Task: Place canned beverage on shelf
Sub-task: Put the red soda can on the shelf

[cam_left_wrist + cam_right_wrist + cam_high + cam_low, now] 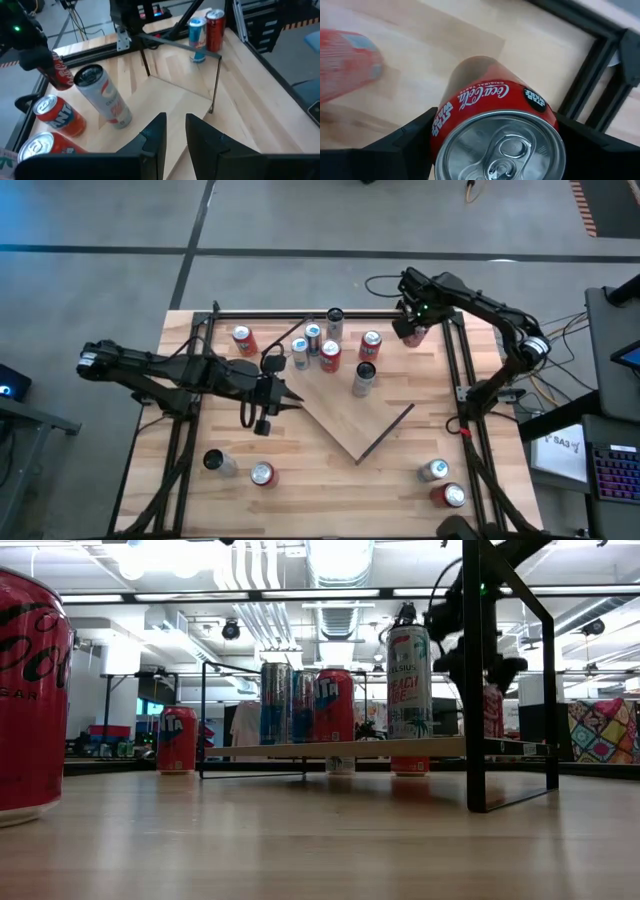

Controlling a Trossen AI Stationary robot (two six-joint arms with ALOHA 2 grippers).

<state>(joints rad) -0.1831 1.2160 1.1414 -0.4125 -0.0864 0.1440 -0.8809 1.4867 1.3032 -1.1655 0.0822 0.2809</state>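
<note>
Four cans (330, 356) on shelf (350, 415); seven on table.

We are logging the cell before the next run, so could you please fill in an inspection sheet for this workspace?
Surface: plank table inside a black frame.
Job's things: shelf carries several upright cans; the tall white can stands nearest its middle.
Clutter: loose cans at the table's near corners, both sides.
Grippers: right gripper at the far right corner, closed around a red cola can; left gripper over the shelf's left edge, nearly shut, empty.
Cables: dark cable loop sticking out from the right arm.
Surroundings: keyboard on a desk at right.
</note>
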